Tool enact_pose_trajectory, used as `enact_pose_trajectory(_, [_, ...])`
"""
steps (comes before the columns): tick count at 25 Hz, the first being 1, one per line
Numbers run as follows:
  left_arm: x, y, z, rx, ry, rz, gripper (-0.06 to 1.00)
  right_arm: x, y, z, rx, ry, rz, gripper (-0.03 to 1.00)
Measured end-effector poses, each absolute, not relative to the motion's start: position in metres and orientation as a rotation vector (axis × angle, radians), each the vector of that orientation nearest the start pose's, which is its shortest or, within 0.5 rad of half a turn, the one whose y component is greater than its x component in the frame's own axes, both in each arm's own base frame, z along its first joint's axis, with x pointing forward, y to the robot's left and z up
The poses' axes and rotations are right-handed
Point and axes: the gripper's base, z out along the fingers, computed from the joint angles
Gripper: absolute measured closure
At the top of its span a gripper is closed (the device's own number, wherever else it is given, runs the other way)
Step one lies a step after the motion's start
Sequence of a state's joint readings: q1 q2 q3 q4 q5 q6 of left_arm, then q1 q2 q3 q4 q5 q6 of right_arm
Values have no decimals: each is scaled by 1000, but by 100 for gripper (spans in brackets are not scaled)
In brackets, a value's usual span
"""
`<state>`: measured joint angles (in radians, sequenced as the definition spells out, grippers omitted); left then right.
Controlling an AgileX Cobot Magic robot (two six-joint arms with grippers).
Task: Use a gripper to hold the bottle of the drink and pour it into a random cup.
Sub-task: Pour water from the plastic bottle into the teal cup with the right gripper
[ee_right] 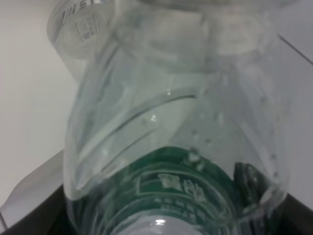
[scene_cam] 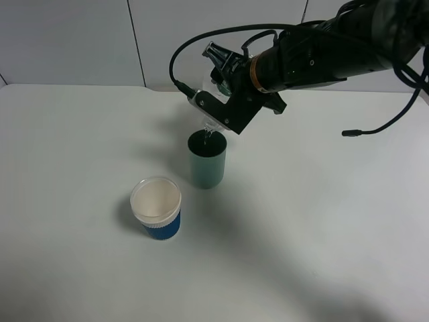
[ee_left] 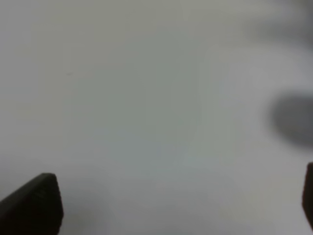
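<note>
Fingers of the right tool point(scene_cam: 216, 109) clench a small clear plastic bottle point(scene_cam: 210, 127), tilted neck-down over a straight-sided teal plastic cup point(scene_cam: 206, 168) on the white surface point(scene_cam: 322, 221). Left wrist: left tool point(ee_left: 171, 205) spread, gripping nothing. Right wrist: ribbed, droplet-speckled wall, green label.

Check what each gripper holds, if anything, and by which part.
Right gripper holds the bottle around its green-labelled body, neck tipped over the cup. Left gripper holds nothing; its fingers are apart.
</note>
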<state>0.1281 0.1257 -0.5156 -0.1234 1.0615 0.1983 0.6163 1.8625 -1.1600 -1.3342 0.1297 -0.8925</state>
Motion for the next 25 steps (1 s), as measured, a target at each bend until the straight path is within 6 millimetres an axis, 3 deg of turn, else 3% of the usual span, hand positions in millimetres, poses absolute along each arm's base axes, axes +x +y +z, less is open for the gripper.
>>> enact_pose_trajectory(25, [14,-8,282,73,2147,39,-5,338,228,201,-2387,407,-988,40])
